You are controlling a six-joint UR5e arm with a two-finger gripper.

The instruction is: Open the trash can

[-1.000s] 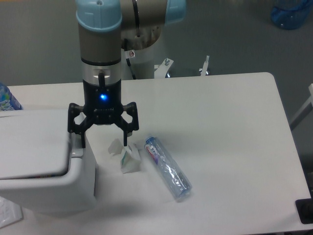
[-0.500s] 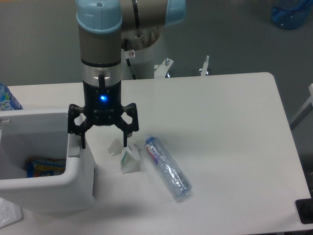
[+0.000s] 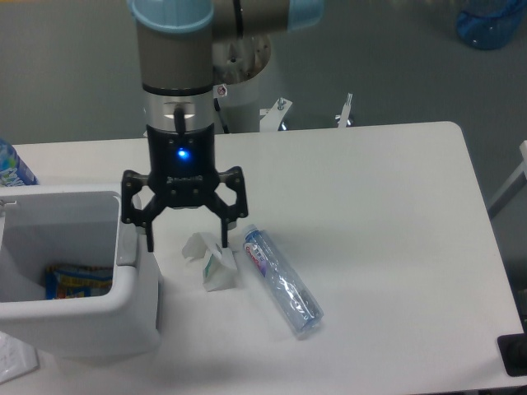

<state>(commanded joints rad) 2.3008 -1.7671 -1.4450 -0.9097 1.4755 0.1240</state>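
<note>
The white boxy trash can (image 3: 123, 317) stands at the table's left front corner. Its top is uncovered, and a colourful wrapper (image 3: 78, 280) lies inside on the bottom. No lid shows over the opening. My gripper (image 3: 186, 244) hangs open just right of the can's right rim. The finger (image 3: 149, 240) nearer the can is close beside the small grey tab (image 3: 127, 251) on that rim, and the other finger (image 3: 223, 239) is above the small carton. Nothing is between the fingers.
A small white paper carton (image 3: 216, 270) and a clear plastic bottle (image 3: 282, 283) lie on the table right of the can. A blue bottle (image 3: 11, 167) stands at the far left edge. The robot base (image 3: 239, 90) is behind the table.
One second ago the lid lay flat over the can; since half a second ago the can stands uncovered. The gripper has shifted slightly right and a little up since then.
</note>
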